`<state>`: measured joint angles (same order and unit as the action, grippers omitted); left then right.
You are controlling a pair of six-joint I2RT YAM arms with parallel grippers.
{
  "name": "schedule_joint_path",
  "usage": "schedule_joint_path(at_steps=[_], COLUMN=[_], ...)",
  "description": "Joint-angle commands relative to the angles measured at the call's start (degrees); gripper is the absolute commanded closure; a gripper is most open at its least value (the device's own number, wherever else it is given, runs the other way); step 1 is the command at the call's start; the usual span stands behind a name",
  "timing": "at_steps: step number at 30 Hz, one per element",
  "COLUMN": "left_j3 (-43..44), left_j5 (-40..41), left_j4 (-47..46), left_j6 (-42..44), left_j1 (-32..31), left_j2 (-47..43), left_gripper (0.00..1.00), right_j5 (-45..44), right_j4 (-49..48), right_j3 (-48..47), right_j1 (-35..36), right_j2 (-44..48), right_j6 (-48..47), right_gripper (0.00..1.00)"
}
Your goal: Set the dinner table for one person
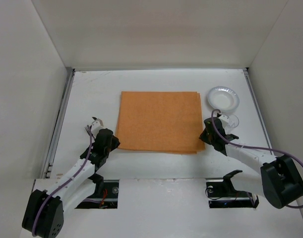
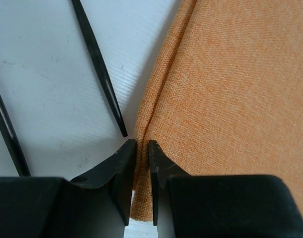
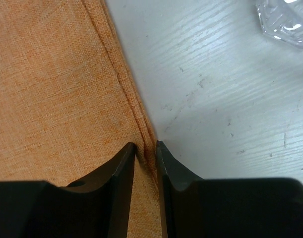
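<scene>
From above, the large flat matte white dinner table filled the floor of the walled bay, and one orange rectangular cloth mat lay flat near its middle. That view placed the left gripper at the mat's near-left corner and the right gripper at its near-right corner, but it could not show how the jaws stood.

The wrist views settled that. The left gripper had its two black fingers drawn almost together on the mat's folded left edge, the cloth pinched between them. The right gripper clamped the mat's stitched right edge the same way, with bare table just beside it.

Past the mat's far-right corner sat one round white plate, a small gap from the cloth. One clear faceted glass stood right of the mat, between the plate and the right gripper, near that arm's wrist; the right wrist view caught only its rim at the top corner.

Left of the mat, the left wrist view showed two thin black pointed prongs lying on the table, one tip ending just beside the mat's edge. From above they were small dark lines beside a pale scrap, possibly cutlery, too small to name
</scene>
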<state>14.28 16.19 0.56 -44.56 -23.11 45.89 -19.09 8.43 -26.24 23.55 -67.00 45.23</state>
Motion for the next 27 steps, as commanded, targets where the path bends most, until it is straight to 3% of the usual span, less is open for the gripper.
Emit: schedule_joint_path(at_steps=[1, 9, 13, 22, 27], left_j3=[0.0, 0.8, 1.1, 1.6, 2.9], left_j5=[-0.6, -1.3, -1.2, -0.5, 1.2], left_j4=[1.6, 4.0, 5.0, 7.8, 9.0], left_j6=[-0.5, -0.7, -1.6, -2.5, -2.3], left_j1=[0.3, -0.5, -0.9, -2.9, -3.3], left_j2=[0.4, 0.5, 0.4, -2.3, -3.6], left_gripper=[0.86, 0.86, 0.87, 0.86, 0.72], right_j5=[-1.9, -1.9, -1.5, -1.6, -1.1], right_j4=[-3.9, -4.7, -3.9, 2.8, 2.8], right_j3=[-2.8, -3.5, -3.6, -10.1, -14.7], right_j1=[-1.2, -2.8, -3.0, -0.4, -3.5], right_j2=[-0.7, -1.6, 2.2, 10.1, 12.0], right_j6=[-0.7, -1.0, -1.5, -3.7, -4.7], right_gripper=[0.7, 0.61, 0.51, 0.44, 0.47])
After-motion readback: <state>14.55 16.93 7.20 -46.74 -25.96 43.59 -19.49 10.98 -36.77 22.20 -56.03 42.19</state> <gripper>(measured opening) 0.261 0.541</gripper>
